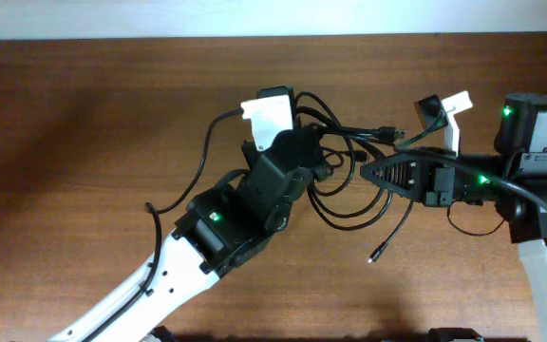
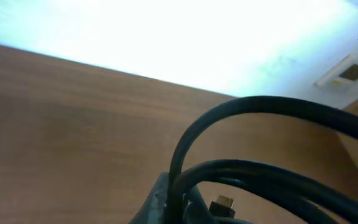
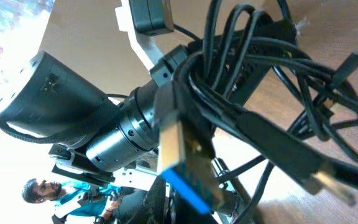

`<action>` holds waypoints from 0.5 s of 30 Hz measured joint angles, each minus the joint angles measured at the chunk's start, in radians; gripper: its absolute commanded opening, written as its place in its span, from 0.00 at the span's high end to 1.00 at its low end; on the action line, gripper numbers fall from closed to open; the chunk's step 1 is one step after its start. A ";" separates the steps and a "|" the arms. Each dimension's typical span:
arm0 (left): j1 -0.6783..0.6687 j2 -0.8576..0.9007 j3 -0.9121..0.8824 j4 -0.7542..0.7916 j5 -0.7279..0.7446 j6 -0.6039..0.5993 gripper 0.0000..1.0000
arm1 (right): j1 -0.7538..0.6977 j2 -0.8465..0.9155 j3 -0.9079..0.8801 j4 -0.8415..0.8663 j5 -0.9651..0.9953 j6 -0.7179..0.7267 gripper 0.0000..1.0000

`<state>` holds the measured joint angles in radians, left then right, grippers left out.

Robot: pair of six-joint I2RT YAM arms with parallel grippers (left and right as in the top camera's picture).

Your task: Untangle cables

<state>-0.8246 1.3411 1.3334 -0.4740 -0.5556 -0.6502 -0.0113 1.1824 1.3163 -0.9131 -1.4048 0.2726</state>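
The cables (image 3: 222, 81) bunch at desk (image 1: 84, 114) centre, loops trailing toward 5 o'clock. The left hand (image 1: 319, 163) is clamped on them. I cannot tell the right hand's (image 1: 368, 172) grip. Pulling apart could cinch the knot.

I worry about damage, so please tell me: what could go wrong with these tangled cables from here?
1. The cables are looped over the left pincer; pulling apart may tighten the knot instead of freeing it.
2. The blue plug sticks out of the bundle and could bend under tension.
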 measured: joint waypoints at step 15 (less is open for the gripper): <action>0.051 0.016 -0.008 0.090 0.013 -0.083 1.00 | -0.001 -0.036 0.009 -0.220 0.499 -0.093 0.20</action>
<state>-0.7731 1.3575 1.3254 -0.3840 -0.5430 -0.7330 -0.0124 1.1465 1.3251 -1.1332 -0.9058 0.1791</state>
